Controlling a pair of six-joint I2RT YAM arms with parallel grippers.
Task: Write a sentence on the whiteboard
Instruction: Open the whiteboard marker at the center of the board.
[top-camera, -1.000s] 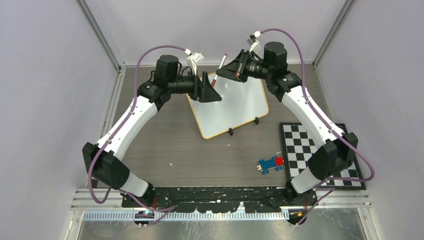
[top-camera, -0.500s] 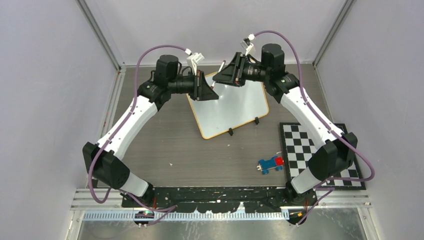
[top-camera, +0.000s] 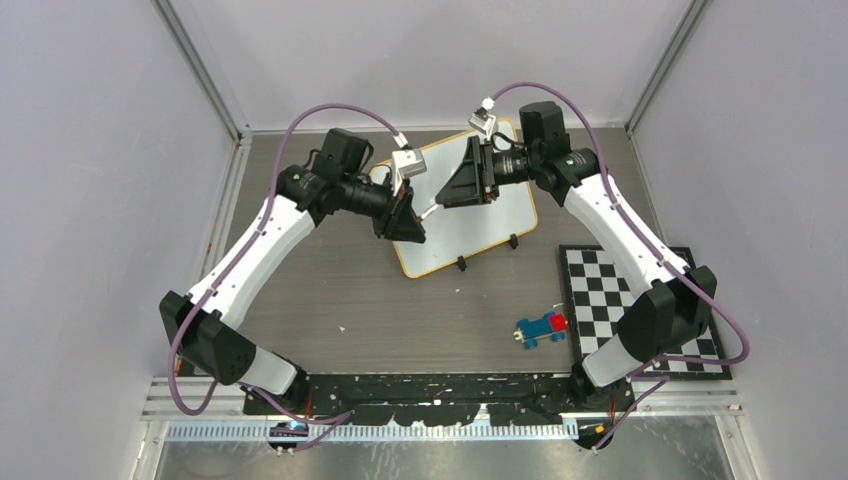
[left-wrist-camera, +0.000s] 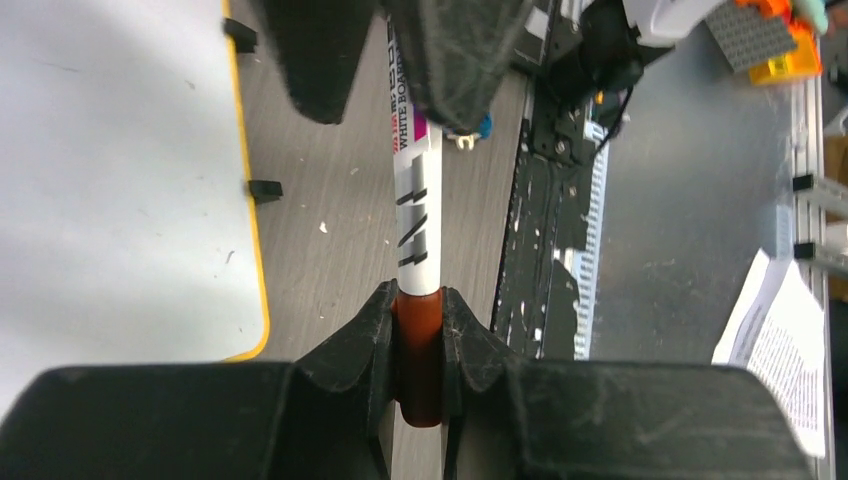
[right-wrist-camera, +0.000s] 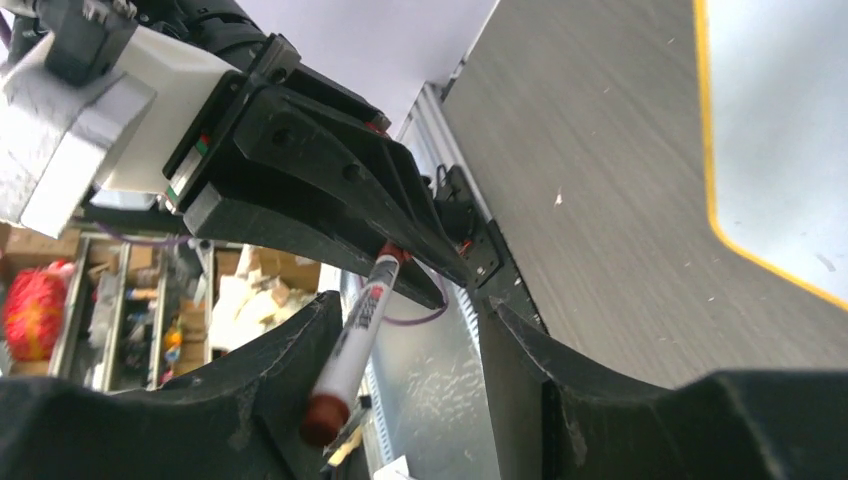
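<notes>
Grey wood-grain table carries the yellow-rimmed whiteboard, lying flat at its far middle. Above the board's left side both arms meet around the marker. Left jaws are pinching its red end. Right jaws stand spread, with the marker's other end between them, close against one finger and apart from the other.
</notes>
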